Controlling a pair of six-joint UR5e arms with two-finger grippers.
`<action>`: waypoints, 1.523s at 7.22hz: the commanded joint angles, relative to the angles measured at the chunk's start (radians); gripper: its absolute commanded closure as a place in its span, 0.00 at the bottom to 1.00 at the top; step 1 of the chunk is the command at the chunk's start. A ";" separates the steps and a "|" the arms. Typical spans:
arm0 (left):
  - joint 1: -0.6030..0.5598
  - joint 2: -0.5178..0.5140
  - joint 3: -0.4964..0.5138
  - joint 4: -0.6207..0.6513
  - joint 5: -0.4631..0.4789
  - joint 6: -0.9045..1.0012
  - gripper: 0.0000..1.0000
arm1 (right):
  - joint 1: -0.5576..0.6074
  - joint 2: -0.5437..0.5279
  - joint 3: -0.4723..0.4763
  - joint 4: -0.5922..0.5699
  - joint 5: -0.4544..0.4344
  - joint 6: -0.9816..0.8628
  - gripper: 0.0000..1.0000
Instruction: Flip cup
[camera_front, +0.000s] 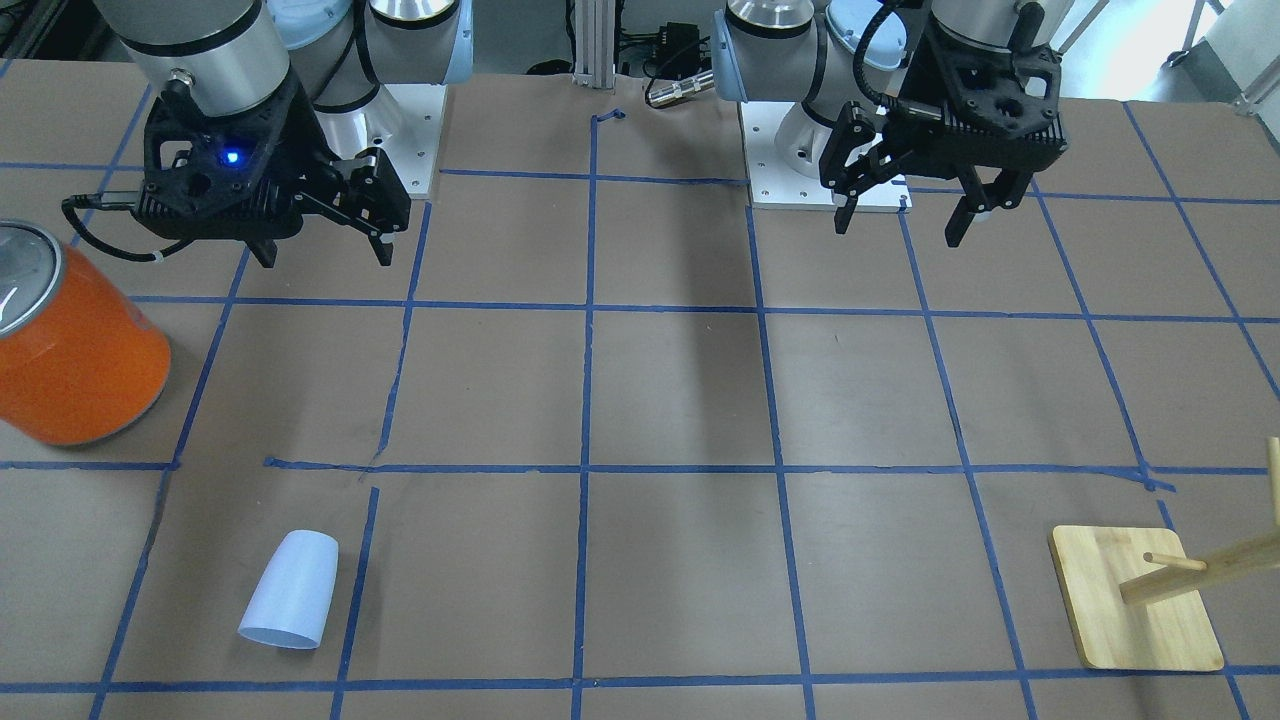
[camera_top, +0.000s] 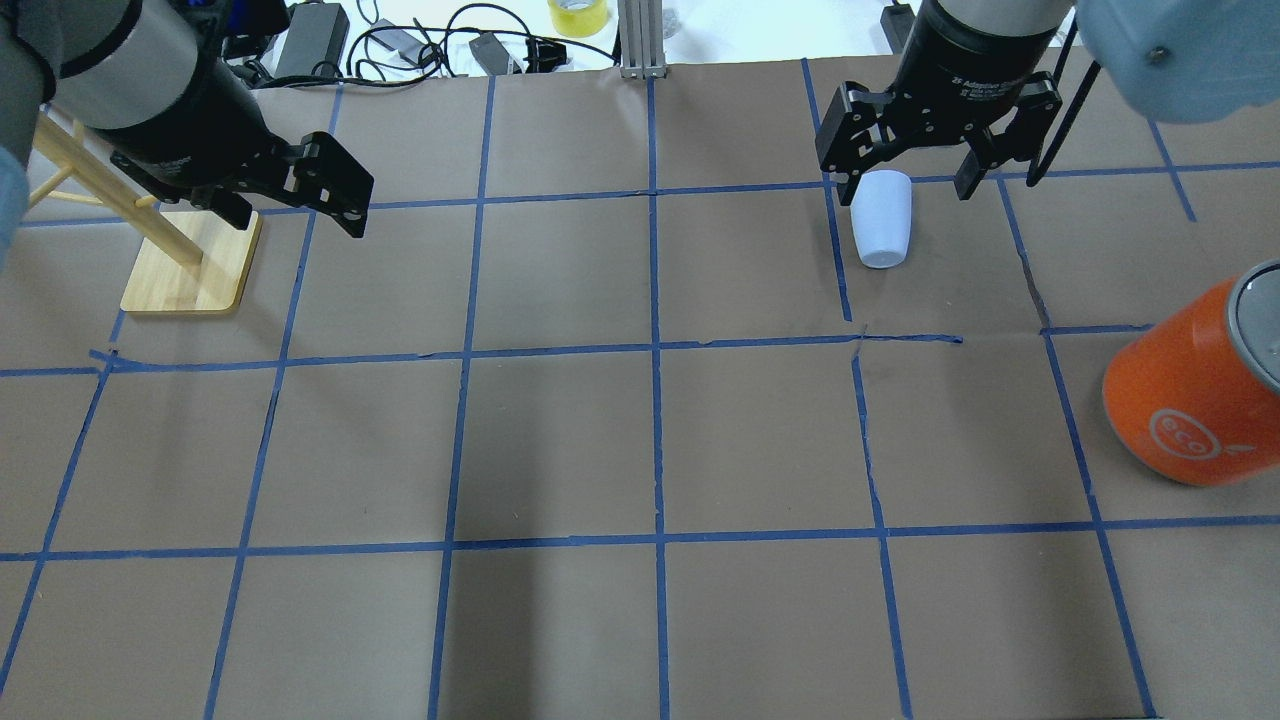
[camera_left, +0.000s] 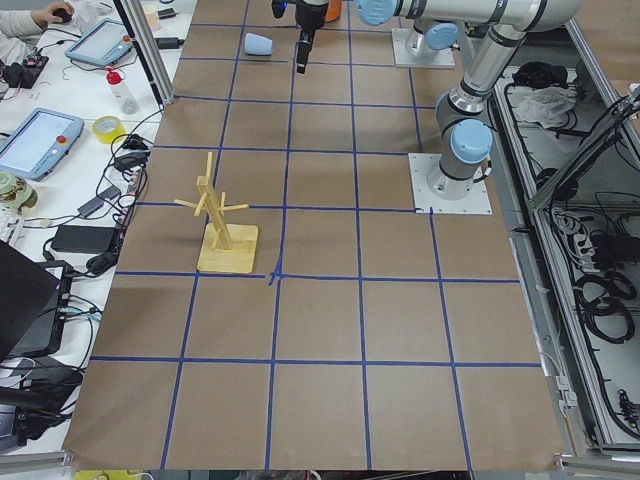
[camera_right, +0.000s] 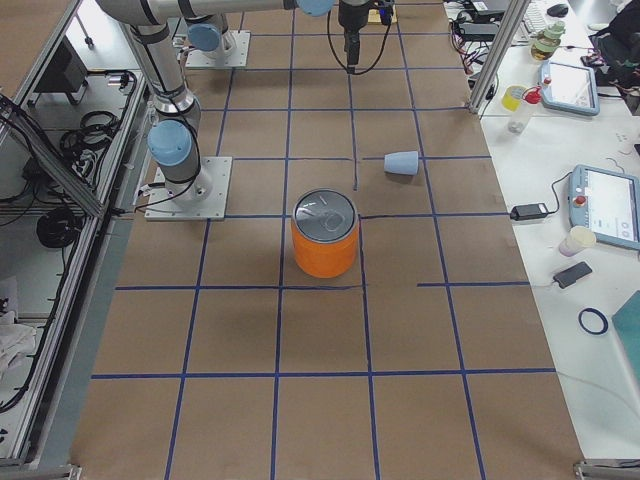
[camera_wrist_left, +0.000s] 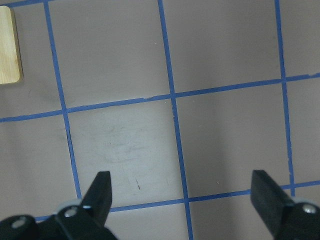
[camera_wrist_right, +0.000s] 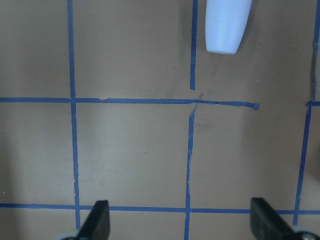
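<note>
The pale blue-white cup (camera_front: 290, 590) lies on its side on the brown table, base toward the robot and rim toward the far edge. It also shows in the overhead view (camera_top: 882, 225), the right side view (camera_right: 402, 162) and at the top of the right wrist view (camera_wrist_right: 227, 25). My right gripper (camera_front: 326, 255) is open and empty, held high over the table and well short of the cup; its fingertips (camera_wrist_right: 100, 217) frame bare table. My left gripper (camera_front: 898, 232) is open and empty, high over the other half, far from the cup.
A large orange canister (camera_front: 75, 340) with a silver top stands on the right arm's side, between the robot and the cup. A wooden peg rack (camera_top: 190, 265) stands on the left arm's side. Blue tape lines grid the table.
</note>
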 joint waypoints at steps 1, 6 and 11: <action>0.000 0.003 0.001 -0.006 0.000 0.000 0.00 | 0.000 0.000 0.000 -0.003 0.001 0.001 0.00; 0.000 0.000 0.005 -0.015 0.002 0.000 0.00 | 0.000 0.000 0.005 -0.006 0.001 -0.002 0.00; 0.000 0.006 -0.004 -0.014 0.000 0.000 0.00 | -0.052 0.167 -0.089 -0.129 0.001 -0.007 0.00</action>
